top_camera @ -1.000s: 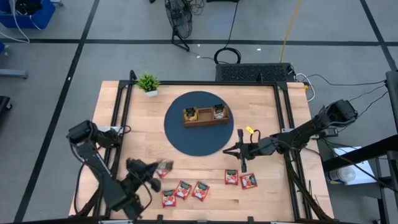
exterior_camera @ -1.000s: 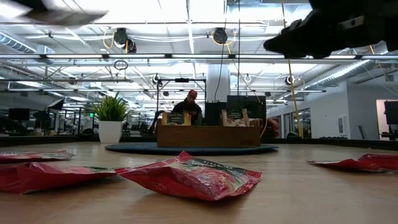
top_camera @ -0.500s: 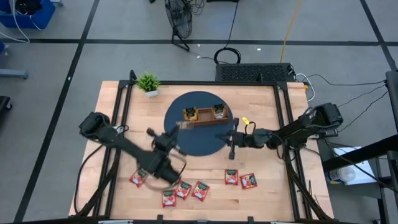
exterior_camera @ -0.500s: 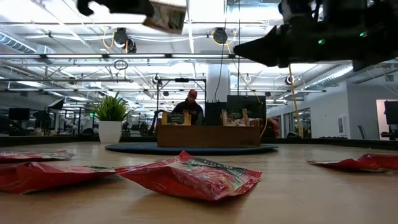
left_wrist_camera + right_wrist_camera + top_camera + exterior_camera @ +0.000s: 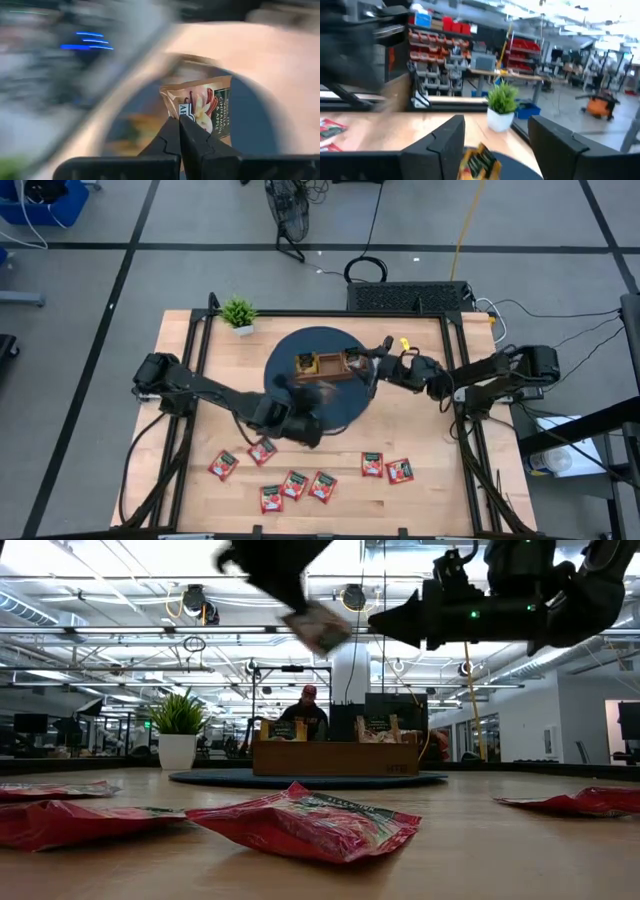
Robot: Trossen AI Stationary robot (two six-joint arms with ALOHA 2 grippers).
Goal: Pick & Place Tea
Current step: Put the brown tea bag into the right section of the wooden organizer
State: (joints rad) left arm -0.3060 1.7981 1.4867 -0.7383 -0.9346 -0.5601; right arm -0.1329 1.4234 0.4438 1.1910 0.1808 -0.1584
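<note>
My left gripper (image 5: 180,131) is shut on a brown-and-orange tea sachet (image 5: 201,106), high over the dark round mat (image 5: 290,345) just near of the wooden tray (image 5: 330,372). In the low view the sachet (image 5: 318,628) hangs under that gripper (image 5: 280,585). My right gripper (image 5: 495,145) stands open above the tray's right end (image 5: 352,360). An orange sachet (image 5: 477,161) shows below the gap between its fingers, apart from them. Several red sachets (image 5: 294,484) lie flat on the table's near part. My left gripper pinches the sachet between its two shut fingers at one edge, close to a corner (image 5: 186,116). The fingers slant downward. The sachet is lifted clear and hangs tilted below them, with its printed face toward the wrist camera.
A small potted plant (image 5: 238,313) stands at the far left corner. The tray's outer compartments hold sachets (image 5: 283,730). Two red sachets (image 5: 385,468) lie near right, the rest near left. A person (image 5: 303,712) sits beyond the far edge.
My left gripper has swung from the table's near left up and toward the far right, to just near of the tray. It carried the sachet along and rolled as it went. My right gripper has moved toward the far edge, from beside the mat to over the tray's right end.
</note>
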